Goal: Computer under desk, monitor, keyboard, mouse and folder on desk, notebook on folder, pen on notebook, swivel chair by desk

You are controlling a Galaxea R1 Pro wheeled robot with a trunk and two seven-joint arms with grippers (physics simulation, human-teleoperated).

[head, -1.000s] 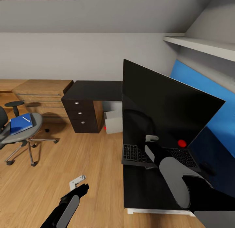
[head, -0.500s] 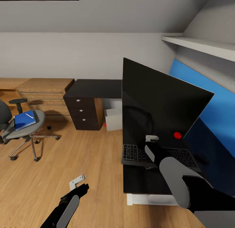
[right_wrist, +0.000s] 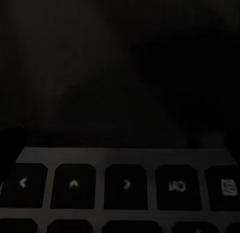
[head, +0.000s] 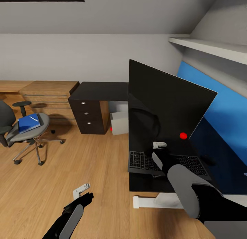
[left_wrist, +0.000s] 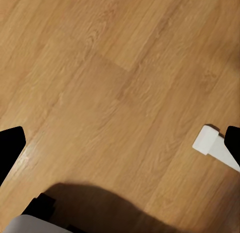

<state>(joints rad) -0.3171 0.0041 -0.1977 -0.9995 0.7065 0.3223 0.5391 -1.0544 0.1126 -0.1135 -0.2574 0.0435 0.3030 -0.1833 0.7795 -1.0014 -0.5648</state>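
Note:
The wide black monitor (head: pixel 161 105) stands on the glossy black desk (head: pixel 103 91). My right gripper (head: pixel 159 152) is shut on the keyboard (head: pixel 142 161) and holds it in front of the screen, above the desk's near end; dark keys (right_wrist: pixel 125 185) show close up in the right wrist view. A small dark mouse (head: pixel 208 160) lies right of the keyboard. The grey computer (head: pixel 119 124) sits under the desk. The swivel chair (head: pixel 13 136) at the left carries the blue folder (head: pixel 29 123) with the white pen (head: pixel 34 118); the notebook is too small to tell. My left gripper (head: pixel 84 192) (left_wrist: pixel 121 143) hangs open over the floor.
A black three-drawer unit (head: pixel 87 117) closes the desk's far left end, and a light-wood chest (head: pixel 48 91) stands beside it. A blue wall panel (head: pixel 223 109) and a white shelf (head: pixel 209 47) run along the right. The desk's white foot (head: pixel 137 201) (left_wrist: pixel 210 143) lies near my left gripper.
The whole view has shifted: the desk's near edge has risen in the picture and the chair has slid right, so the camera moved. The keyboard kept its place in my right gripper.

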